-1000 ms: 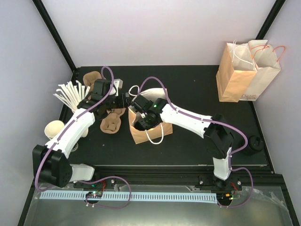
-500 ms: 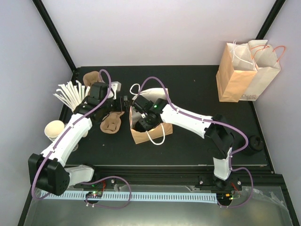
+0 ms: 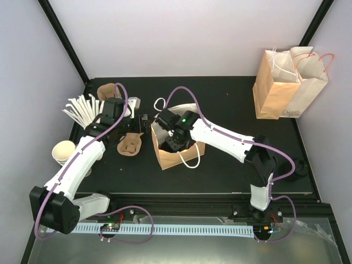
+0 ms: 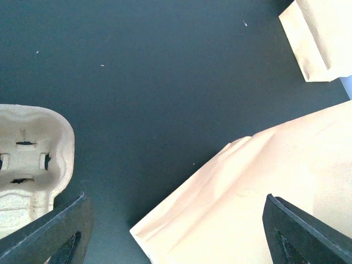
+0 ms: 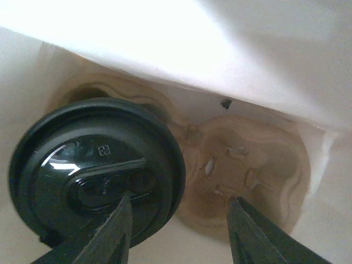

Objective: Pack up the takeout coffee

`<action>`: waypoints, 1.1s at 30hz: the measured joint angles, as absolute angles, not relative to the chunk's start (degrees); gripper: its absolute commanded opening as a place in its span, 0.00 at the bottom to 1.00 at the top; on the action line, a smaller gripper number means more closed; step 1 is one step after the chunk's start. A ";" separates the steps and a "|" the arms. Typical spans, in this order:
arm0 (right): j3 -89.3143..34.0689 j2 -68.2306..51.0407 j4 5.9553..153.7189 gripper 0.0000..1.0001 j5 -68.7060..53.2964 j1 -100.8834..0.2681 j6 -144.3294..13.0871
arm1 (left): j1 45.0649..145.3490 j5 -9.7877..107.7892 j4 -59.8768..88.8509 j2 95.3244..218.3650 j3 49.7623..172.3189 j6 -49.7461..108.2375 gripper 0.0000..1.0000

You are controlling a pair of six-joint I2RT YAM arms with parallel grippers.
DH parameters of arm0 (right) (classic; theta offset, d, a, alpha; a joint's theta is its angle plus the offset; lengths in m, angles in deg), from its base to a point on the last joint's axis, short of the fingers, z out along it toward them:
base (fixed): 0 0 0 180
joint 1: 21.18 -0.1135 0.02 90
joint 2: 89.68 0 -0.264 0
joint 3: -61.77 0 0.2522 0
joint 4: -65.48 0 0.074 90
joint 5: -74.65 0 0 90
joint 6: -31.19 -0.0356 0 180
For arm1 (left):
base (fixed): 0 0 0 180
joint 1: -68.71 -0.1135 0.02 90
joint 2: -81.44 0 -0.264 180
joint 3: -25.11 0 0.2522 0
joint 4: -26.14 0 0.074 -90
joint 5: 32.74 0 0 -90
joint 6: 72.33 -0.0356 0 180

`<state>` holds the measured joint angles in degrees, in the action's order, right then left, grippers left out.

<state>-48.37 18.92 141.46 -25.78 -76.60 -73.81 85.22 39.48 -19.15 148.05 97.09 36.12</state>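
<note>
Black fingers of our right gripper (image 5: 179, 201) stand apart inside the bag (image 3: 171, 159), clamped on nothing. Just beneath them the coffee (image 5: 82, 159) sits in one pocket of a pulp carrier (image 5: 247, 165) deep in the bag; the other pocket is empty. We judge the placing step done, or nearly so. Our left gripper (image 4: 176, 220), jaws wide, hovers beside the bag, near a spare carrier (image 4: 27, 159). Next we should lift the right arm straight up, clear of the paper walls. Two more bags (image 3: 286, 82) stand far off.
</note>
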 measured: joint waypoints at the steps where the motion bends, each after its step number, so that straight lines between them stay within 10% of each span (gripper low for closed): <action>1: -48.72 18.68 141.87 0.59 -25.74 -76.60 -74.07 | 85.22 39.48 -19.32 147.94 97.09 36.10 0.86; 9: -50.71 14.57 143.34 1.00 -25.70 -76.60 -74.14 | 85.22 39.28 -20.39 146.78 97.09 35.67 0.87; 33: -52.17 -2.06 144.43 1.00 -25.19 -76.60 -74.45 | 85.22 40.86 -21.64 135.26 96.83 32.26 0.99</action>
